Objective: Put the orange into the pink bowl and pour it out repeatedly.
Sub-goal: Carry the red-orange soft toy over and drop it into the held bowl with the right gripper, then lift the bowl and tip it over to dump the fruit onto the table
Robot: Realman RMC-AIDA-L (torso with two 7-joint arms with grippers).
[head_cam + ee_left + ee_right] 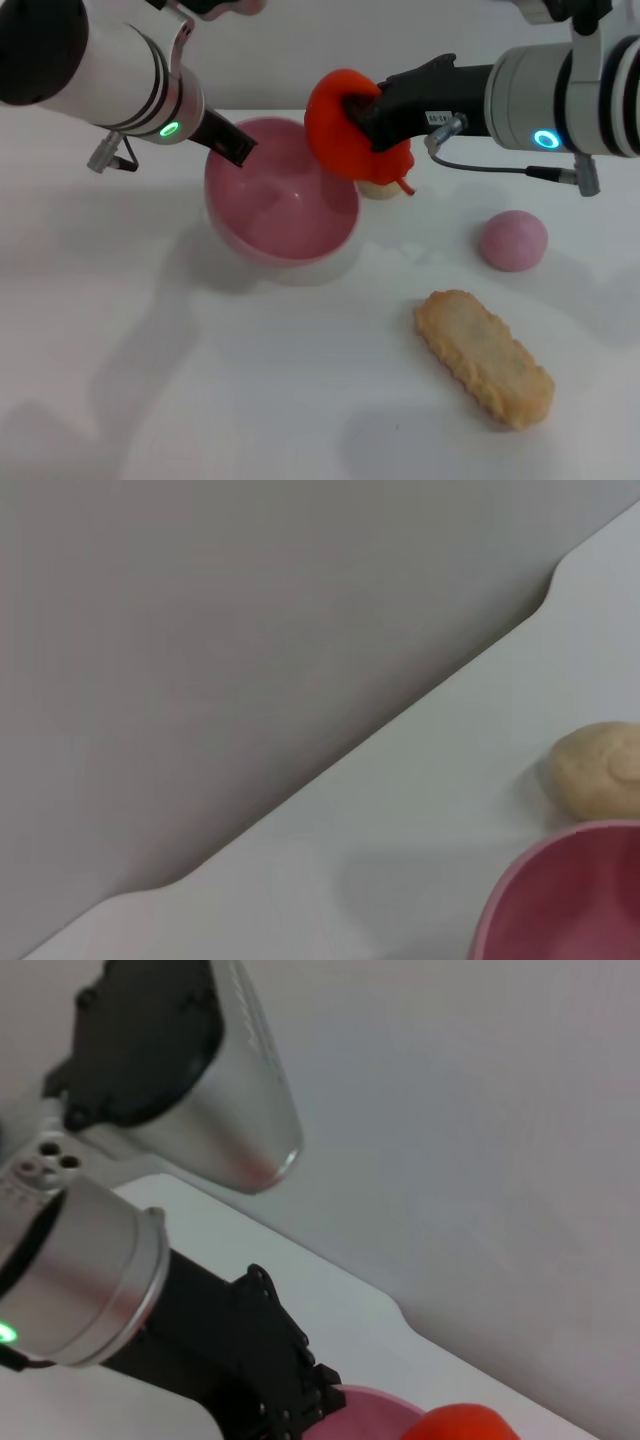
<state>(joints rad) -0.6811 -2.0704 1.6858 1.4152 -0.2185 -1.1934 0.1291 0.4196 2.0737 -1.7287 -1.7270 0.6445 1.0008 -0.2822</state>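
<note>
Right pincer [362, 112] clamped on the bright red-orange lumpy soft toy orange [345, 125], held in the air at upper centre of the head view, over the right rim of the glossy round pink plastic bowl [281, 190]; left pincer [238, 146] at the bowl's upper-left rim, gripping it; bowl held up above the white tabletop [200, 380]; small cream bun [378, 187] just to the right of it; mauve-pink ball [513, 240] at right; tan oblong biscuit toy [484, 357] lower right.
</note>
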